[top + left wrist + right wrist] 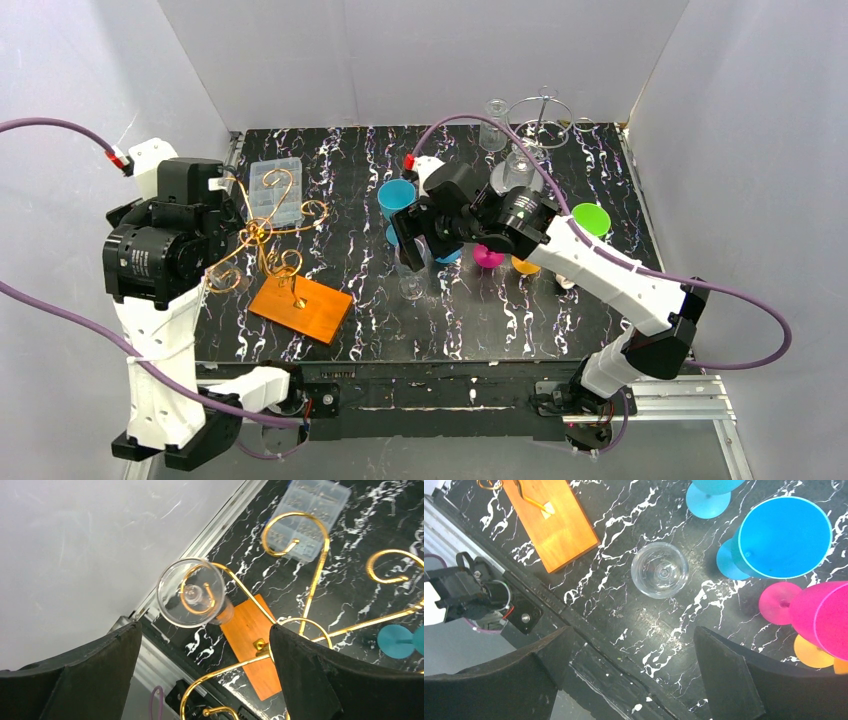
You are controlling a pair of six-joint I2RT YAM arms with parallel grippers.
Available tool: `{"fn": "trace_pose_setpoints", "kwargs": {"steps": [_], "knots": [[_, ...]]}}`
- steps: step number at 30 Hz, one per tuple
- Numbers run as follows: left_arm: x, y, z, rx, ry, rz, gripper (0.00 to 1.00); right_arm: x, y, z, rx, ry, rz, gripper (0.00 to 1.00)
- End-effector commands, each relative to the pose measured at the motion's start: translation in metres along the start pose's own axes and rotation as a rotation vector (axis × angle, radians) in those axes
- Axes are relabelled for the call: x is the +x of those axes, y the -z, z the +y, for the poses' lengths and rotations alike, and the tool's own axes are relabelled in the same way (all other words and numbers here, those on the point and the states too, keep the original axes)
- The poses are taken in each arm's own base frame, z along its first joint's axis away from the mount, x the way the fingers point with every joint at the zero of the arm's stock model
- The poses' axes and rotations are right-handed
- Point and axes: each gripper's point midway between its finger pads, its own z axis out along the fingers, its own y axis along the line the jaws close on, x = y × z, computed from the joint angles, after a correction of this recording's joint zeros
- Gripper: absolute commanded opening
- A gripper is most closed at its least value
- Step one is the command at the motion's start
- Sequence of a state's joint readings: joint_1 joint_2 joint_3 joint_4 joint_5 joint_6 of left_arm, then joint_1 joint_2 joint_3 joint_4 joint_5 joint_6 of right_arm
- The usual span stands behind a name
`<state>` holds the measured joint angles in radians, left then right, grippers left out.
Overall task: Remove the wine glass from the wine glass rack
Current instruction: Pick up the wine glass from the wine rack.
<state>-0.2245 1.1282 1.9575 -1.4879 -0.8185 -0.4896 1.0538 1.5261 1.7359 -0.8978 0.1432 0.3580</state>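
Note:
The gold wire wine glass rack point(262, 240) stands on an orange wooden base point(300, 308) at the table's left. In the left wrist view a clear wine glass point(191, 592) hangs upside down from a curled rack arm point(300, 555). My left gripper point(205, 627) is open beside the rack, short of that glass, with nothing between its fingers. Another clear wine glass point(659, 570) stands upright on the table point(411, 283). My right gripper point(634, 628) hovers open above and just near of it, not touching it.
Blue glasses point(396, 197), a pink one point(488, 256), an orange one point(525, 265) and a green one point(590, 218) crowd around the right arm. A clear plastic box point(275, 190) lies behind the rack. A silver wire stand point(541, 108) with clear glasses is at the back.

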Motion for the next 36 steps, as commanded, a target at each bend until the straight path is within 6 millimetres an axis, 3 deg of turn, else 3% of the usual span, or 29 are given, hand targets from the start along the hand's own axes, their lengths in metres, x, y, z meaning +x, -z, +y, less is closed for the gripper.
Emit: {"fn": "trace_pose_setpoints", "kwargs": {"steps": [1,16,21,27,36], "knots": [[0.010,-0.004,0.010,-0.011,0.034,0.055,0.98,-0.007,0.014,0.008,-0.073,0.033,-0.049,0.98],[0.020,-0.027,0.008,0.003,0.202,0.178,0.98,0.012,0.019,0.021,-0.186,0.075,0.002,0.98],[0.019,-0.035,0.007,0.002,0.229,0.190,0.98,0.011,0.022,0.023,-0.198,0.075,-0.005,0.98],[0.039,-0.052,0.013,-0.018,0.286,0.235,0.98,0.013,0.021,0.026,-0.208,0.076,0.008,0.98],[0.035,-0.056,0.017,-0.018,0.302,0.184,0.98,0.000,0.024,0.011,-0.104,0.074,0.004,0.98]]}}
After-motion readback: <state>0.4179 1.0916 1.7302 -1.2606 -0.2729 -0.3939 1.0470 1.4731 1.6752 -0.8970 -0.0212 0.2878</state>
